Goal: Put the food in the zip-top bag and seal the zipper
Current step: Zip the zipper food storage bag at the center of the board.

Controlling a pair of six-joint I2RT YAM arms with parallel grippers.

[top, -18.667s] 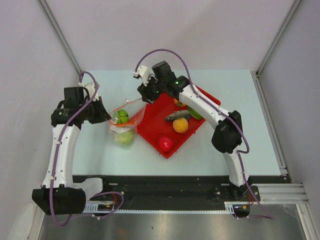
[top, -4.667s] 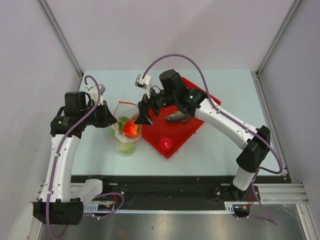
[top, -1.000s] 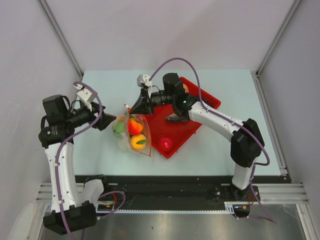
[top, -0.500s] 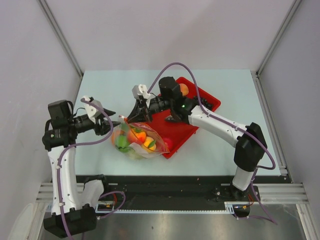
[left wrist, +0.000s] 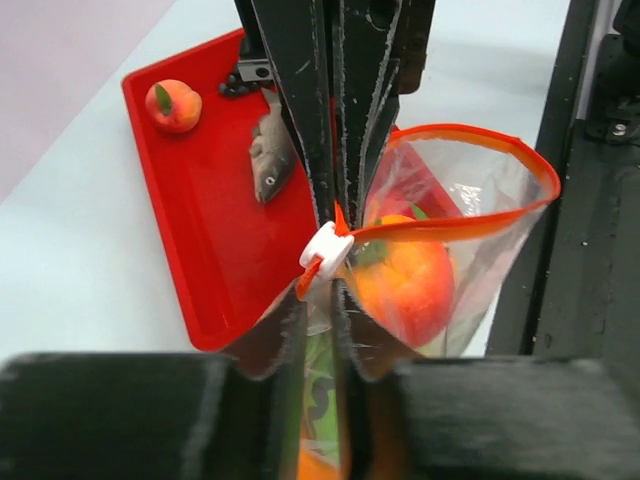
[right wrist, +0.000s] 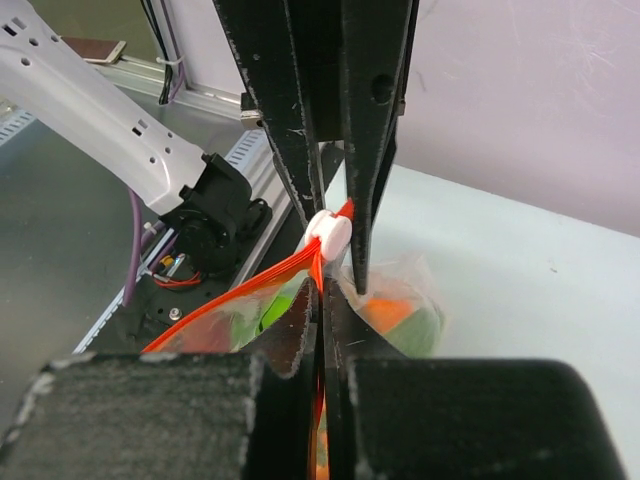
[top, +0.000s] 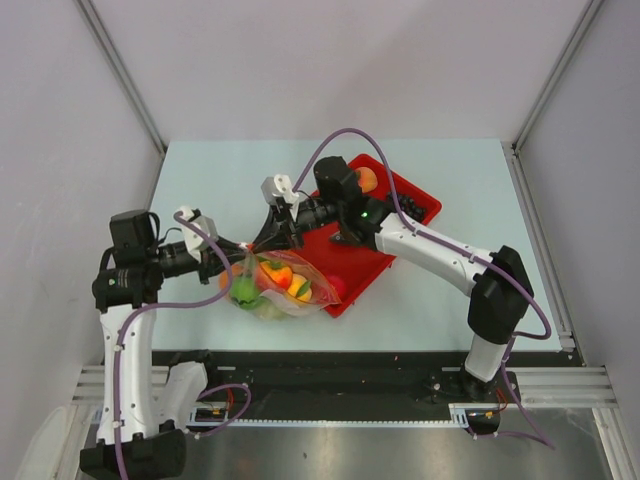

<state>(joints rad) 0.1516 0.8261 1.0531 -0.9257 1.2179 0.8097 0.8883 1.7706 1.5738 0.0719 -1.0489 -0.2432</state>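
Two end effectors, left (left wrist: 318, 300) and right (right wrist: 322, 290), both pinching zipper (left wrist: 440, 225), bag (top: 275, 285) holding fruit.

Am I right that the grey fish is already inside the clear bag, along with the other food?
Not quite: the grey fish still lies on the red tray, outside the clear bag, as the left wrist view shows. Other food is inside the bag.

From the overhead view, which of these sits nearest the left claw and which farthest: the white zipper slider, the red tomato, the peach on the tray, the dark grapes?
Measured from the left gripper:
1. White slider: right at its fingertips, on the bag's top strip.
2. Red tomato: at the red tray's near corner.
3. Peach: at the tray's far side.
4. Dark grapes: toward the tray's right corner.
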